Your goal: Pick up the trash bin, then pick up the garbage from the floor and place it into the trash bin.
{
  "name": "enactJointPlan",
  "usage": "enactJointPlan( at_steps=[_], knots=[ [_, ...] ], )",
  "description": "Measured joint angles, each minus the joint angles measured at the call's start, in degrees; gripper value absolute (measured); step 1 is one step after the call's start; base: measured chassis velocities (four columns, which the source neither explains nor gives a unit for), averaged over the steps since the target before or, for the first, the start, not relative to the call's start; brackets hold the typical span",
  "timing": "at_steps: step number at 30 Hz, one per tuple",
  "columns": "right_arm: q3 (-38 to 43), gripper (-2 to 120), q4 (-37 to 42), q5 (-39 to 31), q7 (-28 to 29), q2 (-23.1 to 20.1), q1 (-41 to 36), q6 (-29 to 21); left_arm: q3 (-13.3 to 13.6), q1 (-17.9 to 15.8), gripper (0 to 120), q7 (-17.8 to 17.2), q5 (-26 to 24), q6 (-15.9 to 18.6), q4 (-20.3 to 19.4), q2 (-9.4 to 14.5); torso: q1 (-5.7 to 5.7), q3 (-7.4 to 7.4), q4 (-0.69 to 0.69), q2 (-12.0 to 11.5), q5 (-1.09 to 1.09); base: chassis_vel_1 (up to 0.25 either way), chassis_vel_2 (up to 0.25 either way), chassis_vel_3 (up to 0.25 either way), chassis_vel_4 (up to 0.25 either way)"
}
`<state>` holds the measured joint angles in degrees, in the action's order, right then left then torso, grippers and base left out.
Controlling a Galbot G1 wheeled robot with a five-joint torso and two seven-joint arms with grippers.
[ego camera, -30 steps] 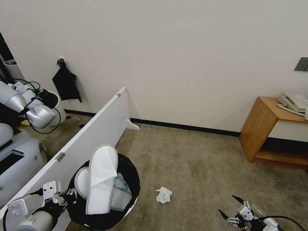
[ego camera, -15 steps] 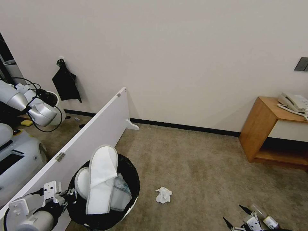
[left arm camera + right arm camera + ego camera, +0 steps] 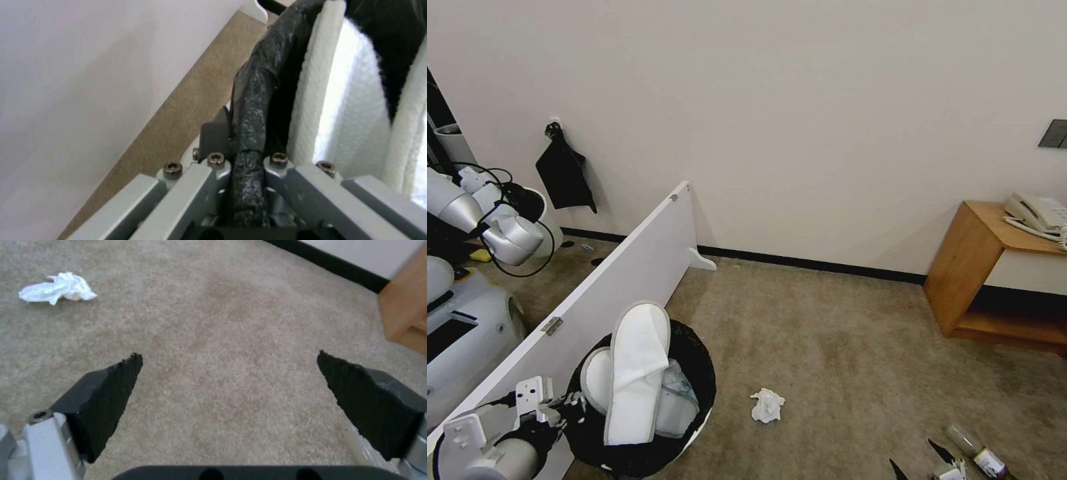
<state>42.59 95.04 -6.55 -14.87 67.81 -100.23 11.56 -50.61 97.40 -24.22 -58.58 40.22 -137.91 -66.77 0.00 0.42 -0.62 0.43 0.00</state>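
Observation:
The trash bin, white with a black bag over its rim, hangs at the lower left of the head view. Two white slippers stand in it. My left gripper is shut on the bag-covered rim, next to a slipper. A crumpled white tissue lies on the carpet right of the bin. A clear bottle lies at the lower right. My right gripper is open just left of the bottle, and its black fingers spread wide over bare carpet, with the tissue farther off.
A long white board runs slantwise behind the bin toward the wall. A wooden side table with a phone stands at the right wall. A black cloth hangs on the wall. Open carpet lies between the bin and the table.
My right gripper has sunk toward the bottom edge of the head view, uncovering the bottle beside it. The bin, the left gripper and the tissue have stayed put.

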Motion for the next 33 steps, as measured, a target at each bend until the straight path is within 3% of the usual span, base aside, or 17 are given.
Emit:
enactJointPlan(
  at_steps=[33],
  knots=[
    [0.82,100,-3.08,-0.57,-0.52,0.07,1.72,1.15,0.50,-0.66,2,-0.04,1.08,-0.07,0.53,-0.48,0.00,0.00,0.00,0.00,0.00,0.000,0.000,0.000,0.000]
  ],
)
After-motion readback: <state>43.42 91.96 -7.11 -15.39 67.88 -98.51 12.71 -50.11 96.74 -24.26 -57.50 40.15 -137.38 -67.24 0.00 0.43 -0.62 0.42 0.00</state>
